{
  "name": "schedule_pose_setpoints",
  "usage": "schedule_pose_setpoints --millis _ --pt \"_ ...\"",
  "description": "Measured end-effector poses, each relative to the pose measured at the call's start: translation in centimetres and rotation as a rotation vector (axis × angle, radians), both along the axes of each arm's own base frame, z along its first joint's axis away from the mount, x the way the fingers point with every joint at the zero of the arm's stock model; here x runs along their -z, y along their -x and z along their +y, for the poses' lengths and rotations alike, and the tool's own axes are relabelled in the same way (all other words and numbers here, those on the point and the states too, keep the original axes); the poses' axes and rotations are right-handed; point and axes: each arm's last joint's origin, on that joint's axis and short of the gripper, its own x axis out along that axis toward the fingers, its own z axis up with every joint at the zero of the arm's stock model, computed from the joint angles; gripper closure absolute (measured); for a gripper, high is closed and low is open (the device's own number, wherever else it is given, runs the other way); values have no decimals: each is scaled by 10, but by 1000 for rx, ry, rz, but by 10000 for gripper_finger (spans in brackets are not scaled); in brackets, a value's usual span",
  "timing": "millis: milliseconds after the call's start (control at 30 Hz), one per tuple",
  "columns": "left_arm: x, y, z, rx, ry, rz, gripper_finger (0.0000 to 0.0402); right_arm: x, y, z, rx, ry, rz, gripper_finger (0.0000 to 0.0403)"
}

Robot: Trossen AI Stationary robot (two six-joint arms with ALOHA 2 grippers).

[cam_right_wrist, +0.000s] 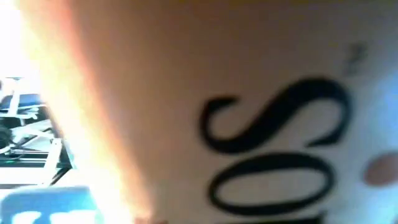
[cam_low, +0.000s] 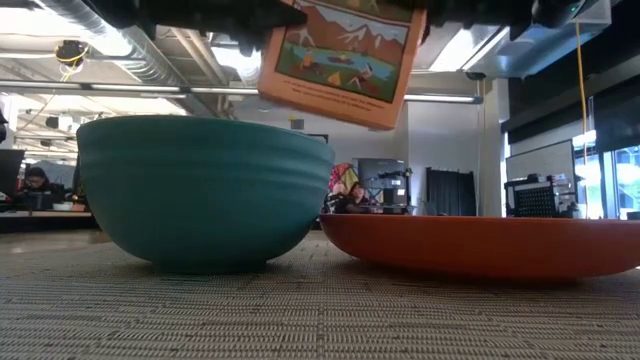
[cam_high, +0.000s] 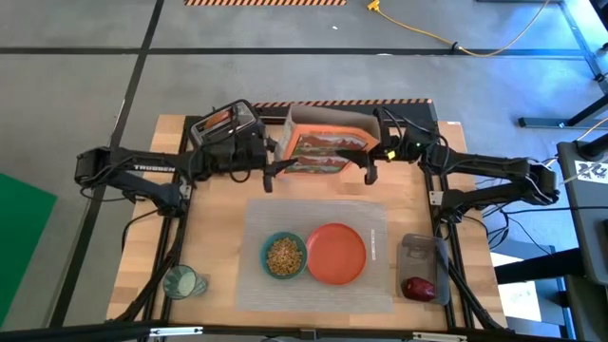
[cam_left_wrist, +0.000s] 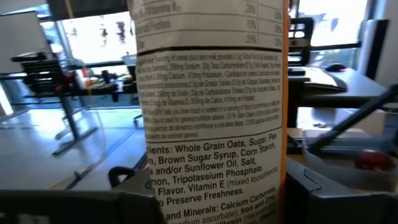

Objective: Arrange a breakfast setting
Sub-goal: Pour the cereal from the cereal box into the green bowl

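Note:
An orange cereal box [cam_high: 318, 150] with a mountain picture hangs above the table's far middle, between my two arms; the low view shows the box [cam_low: 340, 55] tilted, high behind the bowl and plate. My left gripper [cam_high: 273, 163] is opening at its left end. My right gripper [cam_high: 369, 163] is at its right end, and the box's face [cam_right_wrist: 249, 124] fills the right wrist view. On the grey placemat [cam_high: 370, 285] stand a teal bowl [cam_high: 284, 255] with cereal in it and an orange-red plate [cam_high: 335, 254]. A glass [cam_high: 180, 282] stands near left, an apple [cam_high: 418, 288] near right. My left gripper is letting go of the box at its narrow side panel [cam_left_wrist: 211, 155], the one printed with the ingredients, one finger [cam_left_wrist: 127, 183] on either broad face. The fingers come level from the table's left. The box is lifted clear of the table and tilted, its picture face toward the near side.
A toaster [cam_high: 226, 123] stands at the far left behind my left gripper. A small grey container [cam_high: 416, 249] lies right of the placemat.

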Motion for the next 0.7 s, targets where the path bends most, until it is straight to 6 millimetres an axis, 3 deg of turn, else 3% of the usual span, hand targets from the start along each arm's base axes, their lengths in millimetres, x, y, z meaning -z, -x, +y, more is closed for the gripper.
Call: schedule_pose_setpoints --millis 133,300,533,700 --pt "1 1 3 -23 2 9 216 1 1 -4 36 -6 11 349" --pt "2 9 8 -143 14 76 184 1 12 -17 101 -20 48 367" --pt "7 30 7 -240 53 251 139 -1 60 -35 302 -31 125 361" --pt "-2 47 -2 -253 67 249 128 32 98 -33 519 -66 172 360"
